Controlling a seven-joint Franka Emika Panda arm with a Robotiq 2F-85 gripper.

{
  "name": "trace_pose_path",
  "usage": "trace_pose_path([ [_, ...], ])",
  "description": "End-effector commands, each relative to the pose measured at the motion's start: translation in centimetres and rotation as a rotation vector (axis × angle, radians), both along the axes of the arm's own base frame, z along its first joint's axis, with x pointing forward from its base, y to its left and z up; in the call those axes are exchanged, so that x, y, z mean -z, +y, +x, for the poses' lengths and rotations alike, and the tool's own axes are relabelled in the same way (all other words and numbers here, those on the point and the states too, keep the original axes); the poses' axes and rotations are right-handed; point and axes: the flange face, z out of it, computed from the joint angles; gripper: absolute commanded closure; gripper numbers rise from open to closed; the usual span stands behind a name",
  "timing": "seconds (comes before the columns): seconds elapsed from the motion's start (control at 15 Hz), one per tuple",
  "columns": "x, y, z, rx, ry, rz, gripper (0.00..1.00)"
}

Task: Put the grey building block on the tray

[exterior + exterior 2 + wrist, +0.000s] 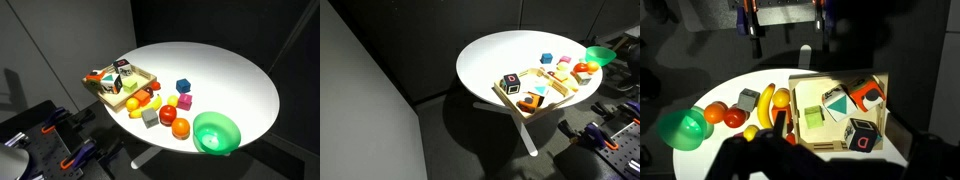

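Note:
The grey building block point(150, 118) lies on the white round table near its front edge, beside an orange fruit point(167, 114) and a banana point(156, 103). In the wrist view the block point(748, 99) lies left of the banana, outside the tray. The light-wood tray point(103, 89) stands at the table's edge and holds several printed cubes and a green block point(812, 117). It also shows in an exterior view point(506, 96) and in the wrist view point(886, 108). My gripper point(800, 165) is dark and blurred at the bottom of the wrist view, high above the table. Its jaws are spread wide apart.
A round green bowl point(216, 132) stands at the table's rim past a red fruit point(181, 128). A blue cube point(183, 86) and a pink block point(185, 101) lie near the middle. Clamps and stands point(60, 140) sit below the table edge.

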Motion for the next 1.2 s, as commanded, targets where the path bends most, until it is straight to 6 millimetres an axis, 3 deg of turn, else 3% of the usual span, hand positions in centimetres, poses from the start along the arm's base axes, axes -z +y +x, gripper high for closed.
trace_pose_path([
  [0.0, -0.1, 0.0, 0.0, 0.000, 0.001, 0.000, 0.00],
  [0.6, -0.1, 0.0, 0.0, 0.000, 0.001, 0.000, 0.00],
  [1.13, -1.5, -1.8, 4.8, 0.083, -0.011, 0.040, 0.00],
])
